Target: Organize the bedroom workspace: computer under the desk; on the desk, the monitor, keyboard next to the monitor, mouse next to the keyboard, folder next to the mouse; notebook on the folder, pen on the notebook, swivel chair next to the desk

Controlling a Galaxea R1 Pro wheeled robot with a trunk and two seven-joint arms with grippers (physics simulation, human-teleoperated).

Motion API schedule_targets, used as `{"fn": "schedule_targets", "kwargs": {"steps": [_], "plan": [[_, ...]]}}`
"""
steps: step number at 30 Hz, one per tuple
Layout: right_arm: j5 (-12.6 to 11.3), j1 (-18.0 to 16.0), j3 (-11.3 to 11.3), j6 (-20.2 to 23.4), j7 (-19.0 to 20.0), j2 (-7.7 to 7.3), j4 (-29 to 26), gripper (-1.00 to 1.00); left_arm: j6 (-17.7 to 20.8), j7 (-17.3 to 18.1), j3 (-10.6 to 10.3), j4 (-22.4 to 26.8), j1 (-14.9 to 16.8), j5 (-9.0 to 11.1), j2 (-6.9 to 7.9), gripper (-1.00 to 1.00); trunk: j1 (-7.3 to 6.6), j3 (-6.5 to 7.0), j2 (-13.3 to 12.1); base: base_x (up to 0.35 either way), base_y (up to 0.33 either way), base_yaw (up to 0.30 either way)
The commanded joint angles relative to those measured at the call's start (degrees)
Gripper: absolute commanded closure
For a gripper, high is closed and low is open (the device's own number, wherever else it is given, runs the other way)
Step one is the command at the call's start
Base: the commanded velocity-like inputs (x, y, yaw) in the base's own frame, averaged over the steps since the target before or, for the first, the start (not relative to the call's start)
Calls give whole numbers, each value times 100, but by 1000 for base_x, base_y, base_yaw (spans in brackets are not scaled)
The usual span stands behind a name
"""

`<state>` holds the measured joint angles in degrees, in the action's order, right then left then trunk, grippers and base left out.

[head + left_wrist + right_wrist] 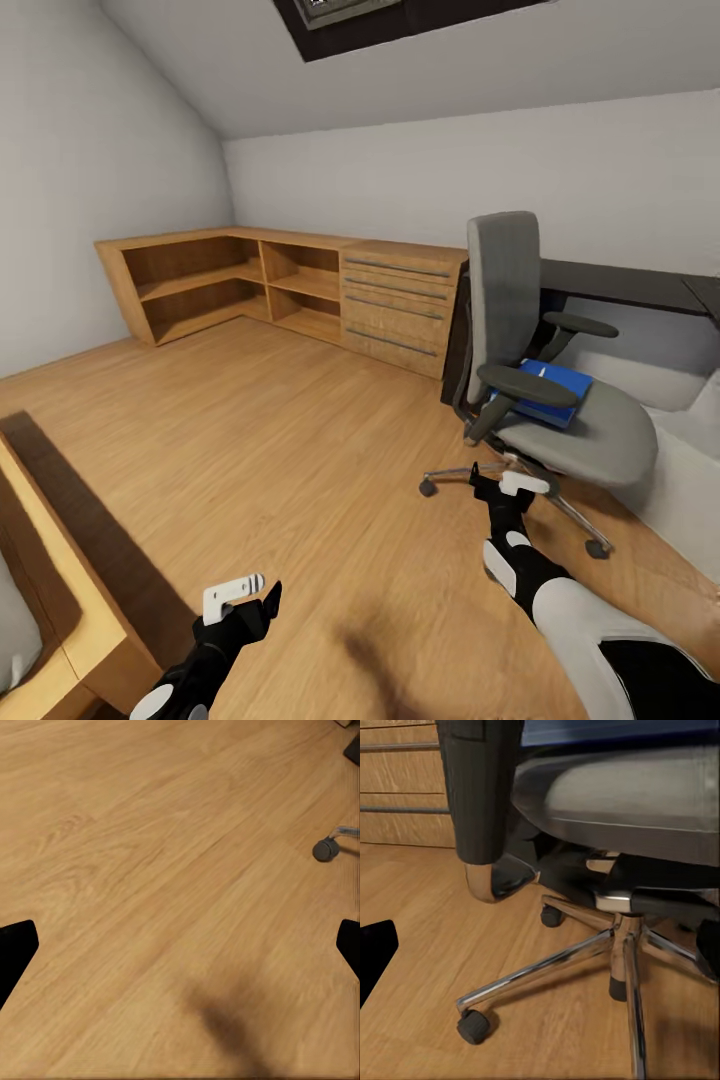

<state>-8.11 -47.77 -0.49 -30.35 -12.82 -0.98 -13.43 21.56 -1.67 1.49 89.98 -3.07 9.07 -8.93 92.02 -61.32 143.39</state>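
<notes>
The grey swivel chair [560, 400] stands at the right on the wooden floor, in front of a dark desk [620, 283]. A blue folder [547, 391] lies on its seat, partly behind the near armrest, with a small white mark on top. My right gripper [505, 486] hangs low beside the chair's star base [619, 945], open and empty; a strip of the blue folder [615, 729] shows above the seat. My left gripper [245, 597] hovers open over bare floor, with a chair caster [325, 849] off to one side. Computer, monitor, keyboard, mouse, notebook and pen are out of view.
A low wooden corner shelf unit [215, 280] and a drawer chest [400, 305] run along the far wall. A wooden bed frame [60, 600] sits at the bottom left. White furniture [690, 450] lies right of the chair. Open floor [250, 430] spreads across the middle.
</notes>
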Motion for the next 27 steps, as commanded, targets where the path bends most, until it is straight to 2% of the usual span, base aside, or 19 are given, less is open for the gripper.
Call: {"fn": "schedule_targets", "kwargs": {"steps": [1, 27], "plan": [[-33, -4, -3, -24, 13, 1, 6, -100, 32, -18, 6, 10, -1, 60, -3, -100, -1, 2, 2, -57, 0, -200], [-34, -4, -10, -23, 16, -31, -1, -100, 29, -18, 43, 19, -1, 60, 5, -100, -1, 131, 2, -6, 0, -248]]}}
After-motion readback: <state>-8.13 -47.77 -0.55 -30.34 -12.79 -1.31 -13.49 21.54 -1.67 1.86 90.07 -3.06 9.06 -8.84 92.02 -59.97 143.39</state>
